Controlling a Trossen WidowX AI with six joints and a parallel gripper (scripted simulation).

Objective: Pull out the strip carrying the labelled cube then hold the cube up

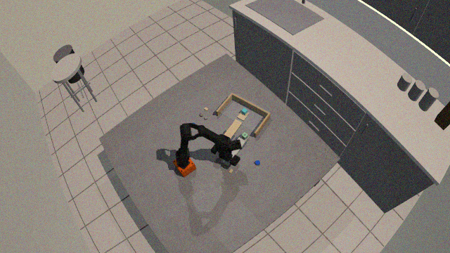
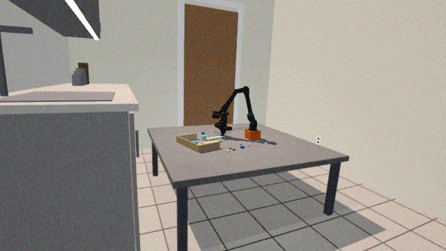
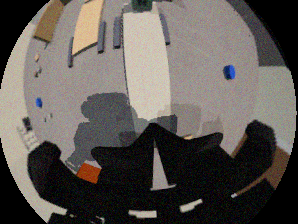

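Observation:
A pale strip (image 1: 242,142) (image 2: 216,137) (image 3: 146,65) reaches out through the open side of the wooden frame, between short dark rails. A green cube (image 1: 245,135) (image 2: 203,137) (image 3: 142,5) with a mark on top stands on its inner part. A tan strip (image 1: 233,128) (image 3: 89,25) lies beside it, with a gap before a short tan piece (image 1: 242,116); a teal cube (image 1: 244,111) (image 2: 195,141) is at that piece. My gripper (image 1: 228,160) (image 2: 223,134) (image 3: 152,125) is shut and empty, tip down, at or just above the pale strip's outer end. Contact cannot be told.
The low wooden frame (image 1: 249,103) (image 2: 189,144) (image 3: 48,22) surrounds the inner ends of the strips. One blue object (image 1: 257,162) (image 3: 229,72) lies on the pale strip's side, another (image 2: 242,147) (image 3: 39,102) on the tan strip's side. Small bits lie near the frame, including a tan one (image 1: 206,109).

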